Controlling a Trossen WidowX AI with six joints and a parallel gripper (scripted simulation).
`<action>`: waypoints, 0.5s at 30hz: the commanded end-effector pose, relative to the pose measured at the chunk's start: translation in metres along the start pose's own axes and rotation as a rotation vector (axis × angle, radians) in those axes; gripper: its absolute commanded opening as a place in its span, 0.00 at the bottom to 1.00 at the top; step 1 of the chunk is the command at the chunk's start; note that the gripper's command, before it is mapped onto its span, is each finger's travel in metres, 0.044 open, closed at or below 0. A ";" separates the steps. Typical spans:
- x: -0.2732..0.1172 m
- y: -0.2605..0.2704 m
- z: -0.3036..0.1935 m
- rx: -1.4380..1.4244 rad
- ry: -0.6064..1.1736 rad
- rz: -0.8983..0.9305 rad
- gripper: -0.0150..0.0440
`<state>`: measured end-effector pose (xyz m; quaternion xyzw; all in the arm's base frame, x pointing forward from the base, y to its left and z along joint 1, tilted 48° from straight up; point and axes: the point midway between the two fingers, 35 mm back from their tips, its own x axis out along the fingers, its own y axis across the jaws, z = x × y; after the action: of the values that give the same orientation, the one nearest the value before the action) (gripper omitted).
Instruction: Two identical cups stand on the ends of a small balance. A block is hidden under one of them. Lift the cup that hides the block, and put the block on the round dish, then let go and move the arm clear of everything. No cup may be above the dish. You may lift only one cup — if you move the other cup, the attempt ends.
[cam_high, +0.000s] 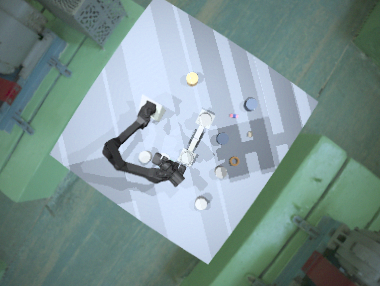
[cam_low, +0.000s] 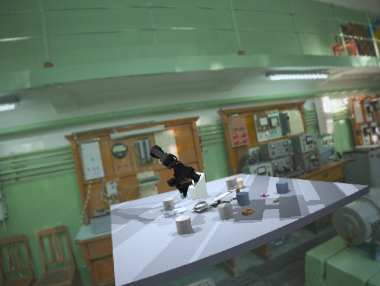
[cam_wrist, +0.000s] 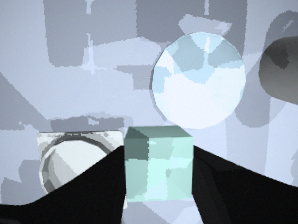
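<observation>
My gripper (cam_low: 184, 193) (cam_wrist: 155, 152) is shut on a pale green block (cam_wrist: 159, 170) and holds it above the table, between the dish and the near balance end. The round pale blue dish (cam_wrist: 200, 85) (cam_low: 178, 211) is bare, ahead and right of the block in the wrist view; the arm partly covers it in the top view. The balance (cam_high: 196, 140) has an empty ringed end (cam_high: 186, 158) (cam_low: 200, 206), at the left in the wrist view. A whitish cup (cam_high: 205, 119) (cam_low: 231, 183) stands on its other end. The block's underside is hidden.
Pale cylinders stand off the balance: one (cam_high: 145, 157) (cam_low: 168, 204) beside the dish, others (cam_high: 220, 172) (cam_high: 201, 203) beyond the empty end. Blue cylinders (cam_high: 222, 138) (cam_high: 251, 104), a yellow cylinder (cam_high: 192, 78) and an orange ring (cam_high: 230, 162) are farther off.
</observation>
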<state>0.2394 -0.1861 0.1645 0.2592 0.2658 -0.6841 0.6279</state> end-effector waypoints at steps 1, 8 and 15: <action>0.007 -0.022 0.012 -0.001 -0.005 0.006 0.25; 0.017 -0.055 0.026 -0.004 -0.027 0.005 0.25; 0.032 -0.055 0.026 -0.004 -0.026 0.004 0.25</action>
<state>0.1837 -0.2179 0.1695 0.2500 0.2563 -0.6861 0.6334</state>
